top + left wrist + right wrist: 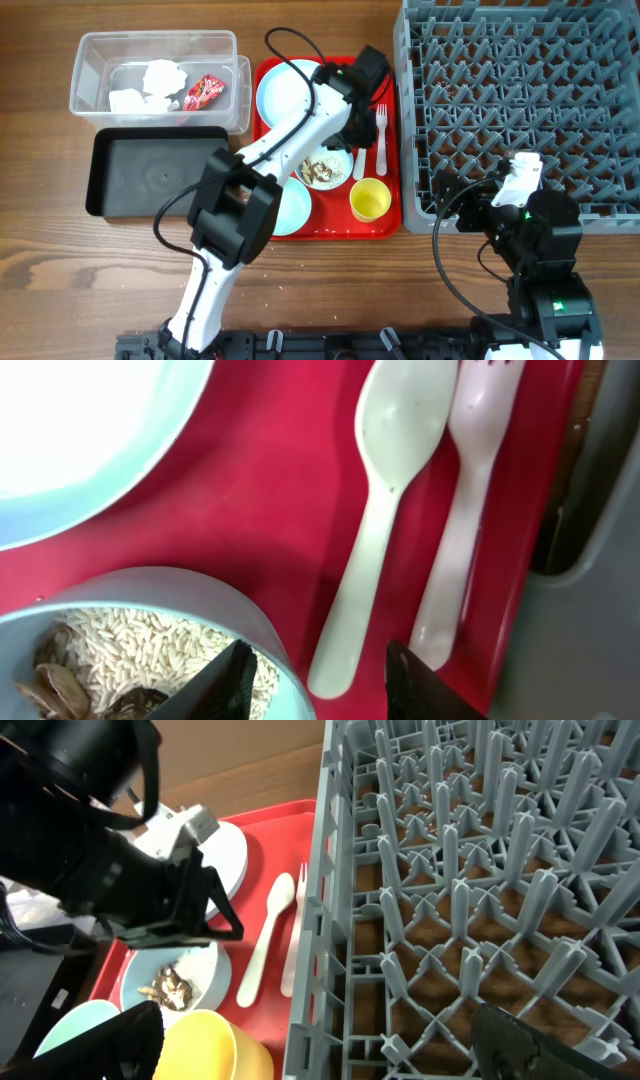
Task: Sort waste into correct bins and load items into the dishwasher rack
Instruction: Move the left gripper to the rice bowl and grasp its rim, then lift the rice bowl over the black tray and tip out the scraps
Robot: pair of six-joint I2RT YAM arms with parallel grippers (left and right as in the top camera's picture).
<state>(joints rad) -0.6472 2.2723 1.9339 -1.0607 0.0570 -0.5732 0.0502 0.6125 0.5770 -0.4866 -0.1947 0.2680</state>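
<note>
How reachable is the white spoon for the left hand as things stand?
Probably yes: the closing left hand hovers over the spoon, its handle end between the fingers, nothing covering it. The fork lies tight beside, so one finger may catch it.

Left arm (290,130) links: white shells, smooth and rounded.
Left arm joints: black boxy housings, the largest at the elbow.
Left arm cable: black, running in free loops off the elbow and over the wrist.
Left arm indicator: small green light near the wrist.
Left gripper (325,680) fingers (235,682): black, matt, tapering to points.
Right arm (540,245): black housings, white block at the wrist end, green lights lit.
Right arm cable: black, one long curved run.
Right gripper (315,1042) fingers (95,1045): black, blurred.
</note>
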